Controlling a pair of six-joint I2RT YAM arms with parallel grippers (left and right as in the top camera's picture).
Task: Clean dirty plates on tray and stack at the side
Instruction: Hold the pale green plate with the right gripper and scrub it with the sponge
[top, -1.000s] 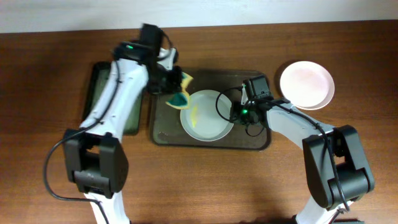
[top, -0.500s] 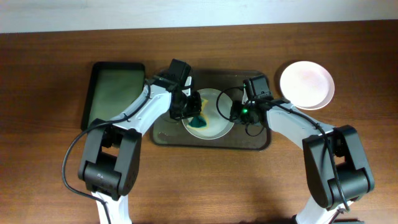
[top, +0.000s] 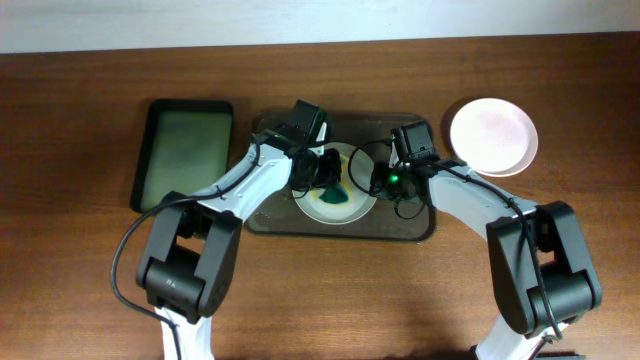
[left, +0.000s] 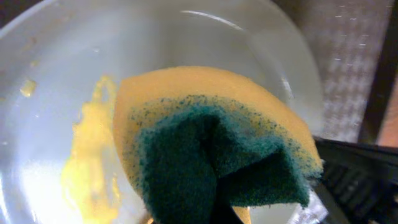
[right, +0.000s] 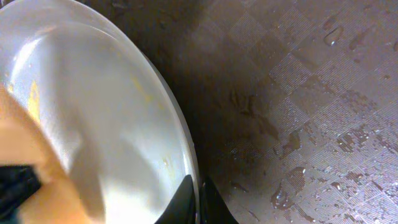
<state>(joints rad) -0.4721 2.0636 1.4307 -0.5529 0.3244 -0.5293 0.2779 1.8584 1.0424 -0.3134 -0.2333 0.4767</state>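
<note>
Wet checkered tray (right: 298, 93), round glossy plate (left: 186, 37), folded sponge (left: 211, 155)

Before you: glossy smooth white round plate (left: 186, 37), rough green-and-yellow foam sponge (left: 205, 143), wet checker-textured dark rectangular tray (right: 298, 93), satin brown wood table (top: 60, 300).

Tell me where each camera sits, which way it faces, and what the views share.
Overhead: fixed above the table, looking straight down at the tray, basin, left arm and right arm.
Left wrist: on the left hand, looking along its fingers at the sponge pressed on the smeared plate; fingers mostly hidden.
Right wrist: on the right hand, looking down at the plate rim it pinches and the wet tray floor.
Shared: both wrist views show that plate and the sponge.
</note>
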